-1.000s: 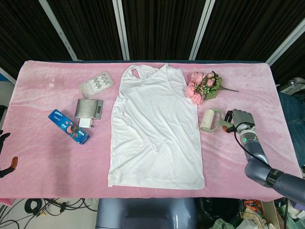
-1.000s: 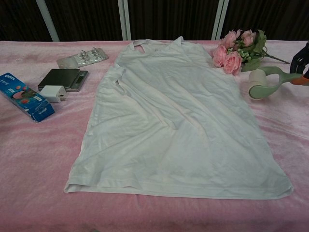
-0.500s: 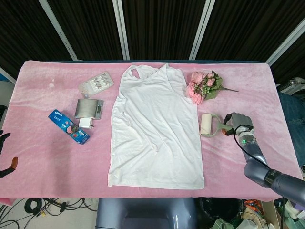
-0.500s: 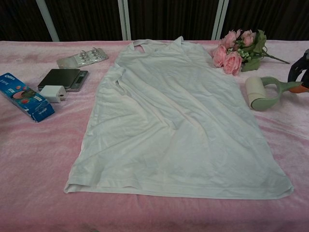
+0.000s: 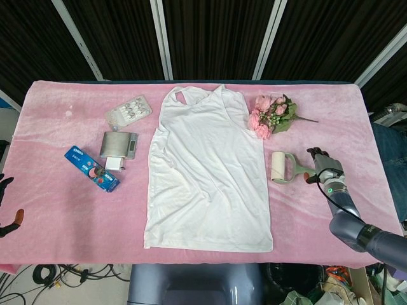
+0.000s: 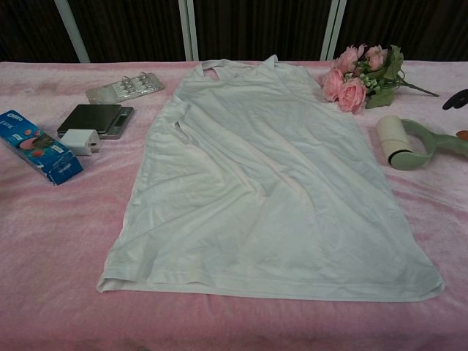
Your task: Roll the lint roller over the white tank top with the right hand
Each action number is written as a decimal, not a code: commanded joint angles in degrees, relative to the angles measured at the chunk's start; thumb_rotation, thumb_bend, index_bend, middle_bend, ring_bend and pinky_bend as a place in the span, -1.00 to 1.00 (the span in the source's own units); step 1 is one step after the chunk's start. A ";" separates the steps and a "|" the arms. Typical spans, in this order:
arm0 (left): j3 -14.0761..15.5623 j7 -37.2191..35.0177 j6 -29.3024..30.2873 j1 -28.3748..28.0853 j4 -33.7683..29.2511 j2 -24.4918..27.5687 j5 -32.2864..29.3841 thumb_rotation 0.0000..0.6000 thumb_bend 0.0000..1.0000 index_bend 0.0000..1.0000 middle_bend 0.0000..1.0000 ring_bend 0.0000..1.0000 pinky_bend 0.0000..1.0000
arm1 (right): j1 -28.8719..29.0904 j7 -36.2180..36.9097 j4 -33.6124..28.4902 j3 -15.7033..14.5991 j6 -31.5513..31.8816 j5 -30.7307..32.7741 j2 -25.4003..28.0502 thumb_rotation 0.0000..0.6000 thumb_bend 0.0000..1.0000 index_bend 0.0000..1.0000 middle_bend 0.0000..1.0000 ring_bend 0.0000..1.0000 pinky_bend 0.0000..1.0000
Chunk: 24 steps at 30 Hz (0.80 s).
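Note:
The white tank top (image 5: 206, 171) lies flat down the middle of the pink table (image 5: 57, 210), neck toward the far edge; the chest view shows the tank top (image 6: 270, 175) wrinkled. The green lint roller (image 5: 280, 167) with its pale roll lies on the cloth just right of the top, handle pointing right. My right hand (image 5: 324, 166) sits at the handle's end with fingers lifted and spread, not wrapped around it. In the chest view the lint roller (image 6: 395, 141) lies flat and only a dark fingertip (image 6: 458, 98) and an orange thumb tip show at the right edge. My left hand (image 5: 6, 203) hangs off the left edge, holding nothing.
Pink artificial flowers (image 5: 272, 115) lie just behind the roller. Left of the top are a blister pack (image 5: 129, 110), a small scale (image 5: 119, 144), a white charger (image 5: 114, 165) and a blue Oreo pack (image 5: 91, 168).
The roller has shifted toward the front edge and settled flat on the cloth. My right hand's fingers have come off the handle and spread. The left hand has not moved.

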 commanded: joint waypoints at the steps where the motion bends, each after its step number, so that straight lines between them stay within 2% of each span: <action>1: 0.01 -0.01 0.04 0.02 0.01 0.00 0.05 1.00 -0.23 -0.72 -0.88 -0.92 -0.49 | -0.15 -0.05 -2.75 -0.29 1.74 -1.23 2.04 1.00 -0.20 -0.78 -0.98 -0.98 -0.60; 6: -0.02 -0.07 0.32 0.08 0.08 -0.07 0.30 1.00 -0.23 -0.72 -0.88 -0.92 -0.49 | -4.67 4.15 -11.18 1.65 11.38 -11.05 6.28 1.00 -0.36 -0.80 -0.98 -0.97 -0.60; 9: -0.09 -0.12 0.51 0.08 0.15 -0.13 0.48 1.00 -0.23 -0.72 -0.88 -0.92 -0.49 | -9.32 6.92 -16.07 1.35 20.45 -19.97 7.89 1.00 -0.46 -0.80 -0.98 -0.96 -0.62; 11: -0.15 -0.18 0.63 0.08 0.18 -0.15 0.57 1.00 -0.23 -0.72 -0.88 -0.92 -0.49 | -11.46 8.03 -17.70 0.78 24.25 -23.67 8.20 1.00 -0.48 -0.80 -0.98 -0.96 -0.62; 13: -0.29 -0.40 0.87 0.10 0.22 -0.18 0.70 1.00 -0.23 -0.72 -0.88 -0.92 -0.49 | -15.43 9.95 -20.04 -0.88 30.88 -30.50 8.18 1.00 -0.51 -0.80 -0.98 -0.96 -0.62; 17: -0.42 -0.95 1.42 0.18 0.45 -0.27 1.32 1.00 -0.23 -0.72 -0.88 -0.92 -0.49 | -25.53 14.88 -21.13 -6.80 45.09 -46.88 5.77 1.00 -0.56 -0.80 -0.98 -0.96 -0.62; 18: -0.42 -1.00 1.48 0.19 0.49 -0.29 1.41 1.00 -0.23 -0.72 -0.88 -0.92 -0.50 | -26.52 15.34 -20.84 -7.40 46.39 -48.42 5.37 1.00 -0.57 -0.80 -0.98 -0.96 -0.62; 19: -0.40 -1.15 1.69 0.22 0.61 -0.36 1.75 1.00 -0.23 -0.72 -0.88 -0.92 -0.50 | -29.24 16.47 -19.83 -8.97 50.00 -52.52 4.15 1.00 -0.58 -0.80 -0.98 -0.96 -0.62; 24: -0.21 -1.40 2.28 0.36 1.11 -0.48 2.83 1.00 -0.23 -0.72 -0.87 -0.92 -0.55 | -35.57 16.83 -15.90 -11.83 58.33 -61.82 0.39 1.00 -0.59 -0.82 -0.99 -0.96 -0.64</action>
